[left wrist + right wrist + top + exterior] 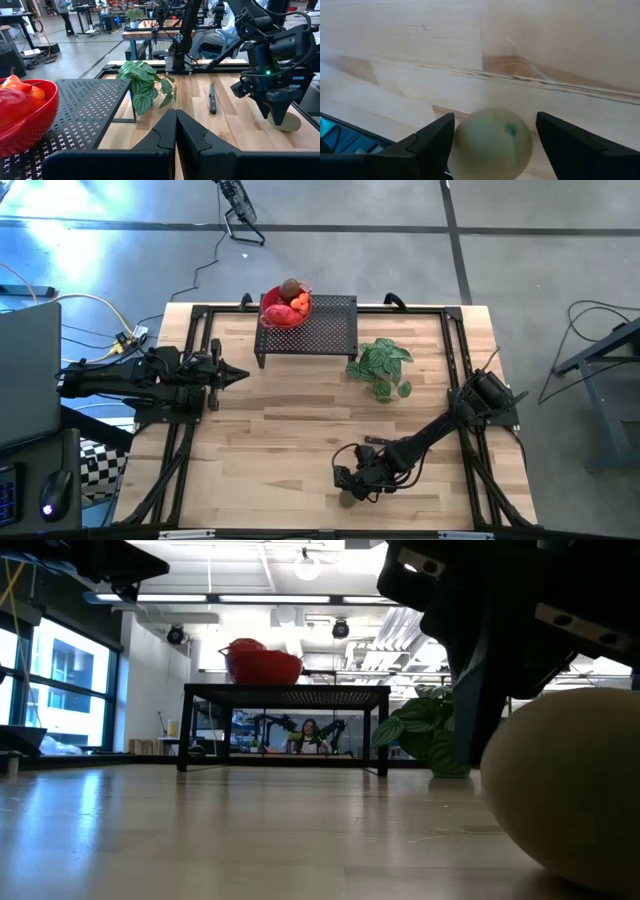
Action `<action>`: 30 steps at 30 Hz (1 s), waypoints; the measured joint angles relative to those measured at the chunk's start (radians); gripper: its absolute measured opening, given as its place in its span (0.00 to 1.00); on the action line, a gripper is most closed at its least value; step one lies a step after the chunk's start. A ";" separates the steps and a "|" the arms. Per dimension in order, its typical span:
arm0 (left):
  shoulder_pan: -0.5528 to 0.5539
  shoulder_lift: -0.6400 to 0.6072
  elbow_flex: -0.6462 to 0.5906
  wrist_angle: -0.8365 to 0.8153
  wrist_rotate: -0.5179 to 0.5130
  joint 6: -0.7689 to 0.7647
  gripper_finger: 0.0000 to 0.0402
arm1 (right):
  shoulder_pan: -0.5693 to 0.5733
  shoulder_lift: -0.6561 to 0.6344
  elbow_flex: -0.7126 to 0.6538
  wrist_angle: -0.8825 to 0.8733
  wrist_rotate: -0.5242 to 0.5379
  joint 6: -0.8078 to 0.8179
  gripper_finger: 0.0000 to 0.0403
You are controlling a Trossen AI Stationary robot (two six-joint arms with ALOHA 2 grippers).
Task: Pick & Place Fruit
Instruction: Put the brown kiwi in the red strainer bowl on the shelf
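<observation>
An olive-green oval fruit (pixel 492 145) rests on the table near its near edge (pixel 347 500), and fills the right of the low view (pixel 570 790). My right gripper (pixel 495 117) hangs over it, pointing down and open, one finger on either side of it (pixel 347 483). A red bowl (pixel 285 310) stands on a black mesh rack (pixel 320 330). It holds a brown oval piece (pixel 290 287), orange pieces (pixel 300 303) and red pieces. My left gripper (pixel 175 127) waits shut at the table's left (pixel 243 373).
A green leafy plant (pixel 381 367) lies right of the rack. A black-handled knife (pixel 212 98) lies on the wood between the plant and my right arm. Black frame rails run along the table's sides. Bare wood lies between the rack and the olive fruit.
</observation>
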 joint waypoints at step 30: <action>0.000 0.000 0.000 0.000 0.000 0.000 0.00 | -0.159 -0.121 0.000 -0.205 0.113 -0.613 0.30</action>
